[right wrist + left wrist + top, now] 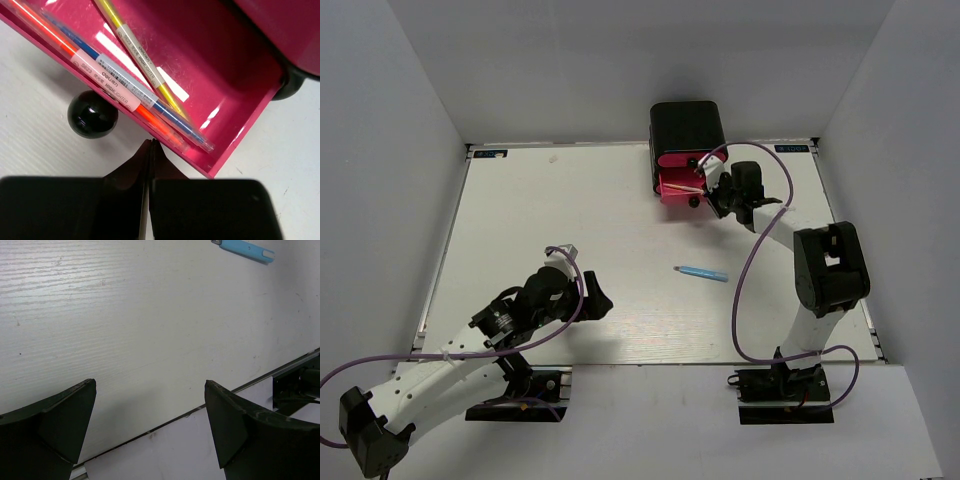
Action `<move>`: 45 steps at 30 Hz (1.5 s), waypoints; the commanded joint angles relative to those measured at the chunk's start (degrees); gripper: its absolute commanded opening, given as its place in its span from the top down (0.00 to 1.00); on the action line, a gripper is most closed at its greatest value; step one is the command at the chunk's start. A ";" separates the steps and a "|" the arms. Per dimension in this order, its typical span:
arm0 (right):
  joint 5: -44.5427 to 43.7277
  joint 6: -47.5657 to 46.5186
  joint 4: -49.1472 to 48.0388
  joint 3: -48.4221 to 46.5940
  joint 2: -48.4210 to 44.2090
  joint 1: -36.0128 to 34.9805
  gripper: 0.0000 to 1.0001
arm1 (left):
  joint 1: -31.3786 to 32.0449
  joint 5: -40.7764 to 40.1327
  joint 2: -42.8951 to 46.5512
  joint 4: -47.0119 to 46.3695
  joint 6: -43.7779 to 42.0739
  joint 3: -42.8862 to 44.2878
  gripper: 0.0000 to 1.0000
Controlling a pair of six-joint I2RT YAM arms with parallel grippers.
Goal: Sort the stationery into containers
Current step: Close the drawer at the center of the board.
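Right gripper [151,149], jaws together, at the pink drawer [250,125] holding three pens [142,62].
Left gripper [150,384], jaws apart, holds nothing; one blue marker [702,272] lies in the tabletop [570,200] middle, not yet sorted.

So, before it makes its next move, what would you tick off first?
1. Drawer ready to receive: ok. The open pink drawer is pulled out, with the orange pen, blue pen and yellow pen lying inside.
2. Right hand free: ok. Its jaws are shut together with nothing between them, just in front of the drawer.
3. Left hand ready to pick: ok. Its jaws are wide apart and empty, over the bare table.
4. Everything sorted: not ok. The light blue marker lies loose on the table.
5. Contents of the drawer above: cannot tell, as its inside is hidden.
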State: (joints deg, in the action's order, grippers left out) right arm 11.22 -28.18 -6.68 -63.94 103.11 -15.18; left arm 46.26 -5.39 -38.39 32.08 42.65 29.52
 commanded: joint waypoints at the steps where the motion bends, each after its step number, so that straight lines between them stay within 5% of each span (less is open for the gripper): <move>1: 0.28 2.43 -5.54 -2.68 0.95 -0.38 1.00 | 0.23 0.29 0.69 -0.87 -0.55 -0.34 0.01; 27: -9.37 9.55 -24.51 -5.49 7.10 -2.13 1.00 | 0.23 2.75 -5.64 -7.03 -1.08 0.80 0.01; 45: -12.54 10.69 -25.85 -8.65 9.39 -2.75 1.00 | 0.23 0.99 -8.10 -17.30 -2.14 1.42 0.01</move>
State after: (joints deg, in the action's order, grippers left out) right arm 0.75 -18.15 -29.06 -69.65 111.79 -17.78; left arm 46.26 -3.70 -45.56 20.18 41.54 29.52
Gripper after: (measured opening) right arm 0.008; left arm 0.987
